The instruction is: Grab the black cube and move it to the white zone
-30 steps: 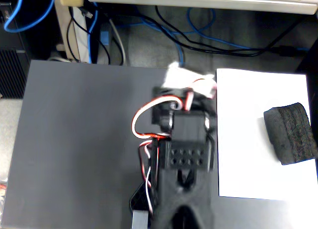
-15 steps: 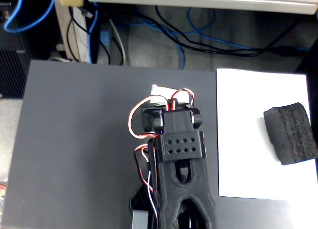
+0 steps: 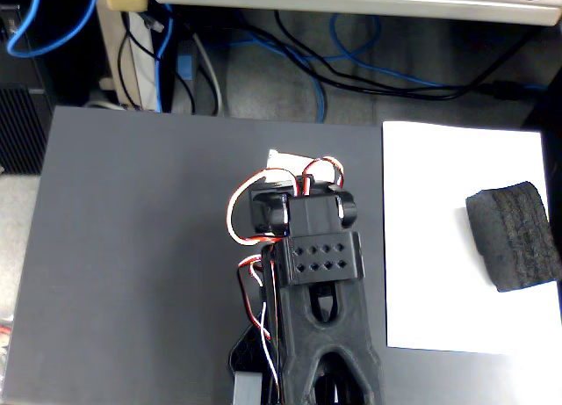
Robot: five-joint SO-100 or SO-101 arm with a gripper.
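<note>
Seen from above in the fixed view, your dark grey surface [image 3: 132, 247] fills the left and middle of the frame, matte, smooth and bare on its left half. Past its far edge, blue and black cables [image 3: 290, 58] loop over a grey floor, below a pale desk edge [image 3: 351, 1] that runs along the top.

At centre, your robot arm [image 3: 320, 264] rises from the bottom edge: glossy black plastic, a forked link below, then a boxy block pierced by two rows of small holes. Red, white and black wires [image 3: 250, 212] curl around its left side and over its top. The arm's own body covers the gripper from this angle, so you cannot tell how wide its jaws stand or whether they hold anything. A small white scrap [image 3: 283, 159] peeks out just beyond the arm's far end.

Right of the arm lies the white zone [image 3: 430, 247], a plain flat rectangular sheet, its left edge just beside the arm.

Farthest right, the black cube [image 3: 514, 236] rests on the sheet near its right edge, well apart from the arm. It is a charcoal, spongy-looking foam block, oblong with rounded corners and faint ridged lines along its top, lying slightly askew to the sheet's edges. Its right end reaches the frame's edge.
</note>
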